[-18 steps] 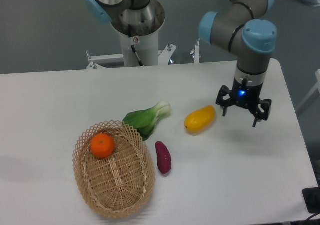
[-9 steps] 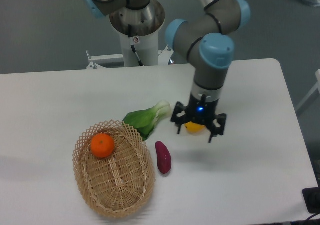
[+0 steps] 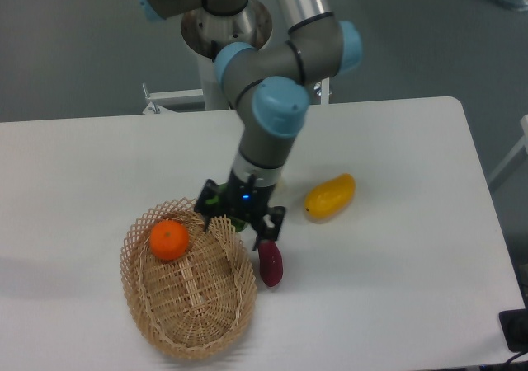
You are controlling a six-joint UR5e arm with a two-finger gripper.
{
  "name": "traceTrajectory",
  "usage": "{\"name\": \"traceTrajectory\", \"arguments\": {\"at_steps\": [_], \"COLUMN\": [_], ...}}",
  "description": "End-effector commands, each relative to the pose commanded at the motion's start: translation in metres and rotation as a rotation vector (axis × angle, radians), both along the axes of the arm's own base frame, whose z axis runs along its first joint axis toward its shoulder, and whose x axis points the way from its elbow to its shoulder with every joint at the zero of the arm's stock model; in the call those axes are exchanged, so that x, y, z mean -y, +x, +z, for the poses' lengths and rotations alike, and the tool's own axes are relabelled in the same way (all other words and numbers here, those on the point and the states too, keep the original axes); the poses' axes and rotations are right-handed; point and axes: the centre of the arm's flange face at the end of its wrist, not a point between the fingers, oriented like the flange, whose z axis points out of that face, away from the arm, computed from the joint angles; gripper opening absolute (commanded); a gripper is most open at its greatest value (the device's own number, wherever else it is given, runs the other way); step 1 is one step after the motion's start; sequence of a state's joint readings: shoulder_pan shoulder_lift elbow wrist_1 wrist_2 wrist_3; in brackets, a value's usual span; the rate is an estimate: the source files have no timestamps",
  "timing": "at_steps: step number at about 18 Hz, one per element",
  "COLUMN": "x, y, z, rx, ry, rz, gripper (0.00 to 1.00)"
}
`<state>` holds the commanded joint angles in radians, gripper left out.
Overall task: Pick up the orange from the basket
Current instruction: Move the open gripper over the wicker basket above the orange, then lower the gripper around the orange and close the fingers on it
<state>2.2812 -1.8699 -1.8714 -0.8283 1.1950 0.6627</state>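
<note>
- The small round bright-orange fruit (image 3: 169, 240) lies inside the oval woven tan wicker basket (image 3: 216, 326), at about 11 o'clock within it, close against the lattice rim.
- The basket sits on the white tabletop (image 3: 396, 288) toward its 7 o'clock area.
- The black two-finger claw (image 3: 236, 225) hangs with its fingers spread and nothing between them, over the basket's rim at about 1 o'clock, just to the 3 o'clock side of the orange fruit and not touching it.
- One dark fingertip (image 3: 204, 222) shows above the rim near the fruit; the other points down near the purple item.
- A small blue light glows on the claw's body.
- The grey arm with light-blue joint caps (image 3: 276, 111) rises from the claw toward 12 o'clock.
- A dark purple oblong vegetable (image 3: 270, 263) lies on the tabletop just beside the basket at its 3 o'clock side.
- An elongated yellow-orange fruit (image 3: 330, 196) lies well apart, at 2 o'clock from the basket.
- A bit of green leaf shows behind the claw, mostly hidden.
</note>
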Motion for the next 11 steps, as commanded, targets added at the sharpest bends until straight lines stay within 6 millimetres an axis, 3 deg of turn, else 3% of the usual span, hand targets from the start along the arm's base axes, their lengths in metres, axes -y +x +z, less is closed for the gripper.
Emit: {"name": "traceTrajectory", "arguments": {"at_steps": [4,11], "x": [-0.012,-0.018], "y": [0.026,0.031], "z": [-0.017,-0.032], "rx": [0.02,0.027], "ry": [-0.024,-0.041], "rz": [-0.048,-0.065], "gripper": [1.0,1.0]}}
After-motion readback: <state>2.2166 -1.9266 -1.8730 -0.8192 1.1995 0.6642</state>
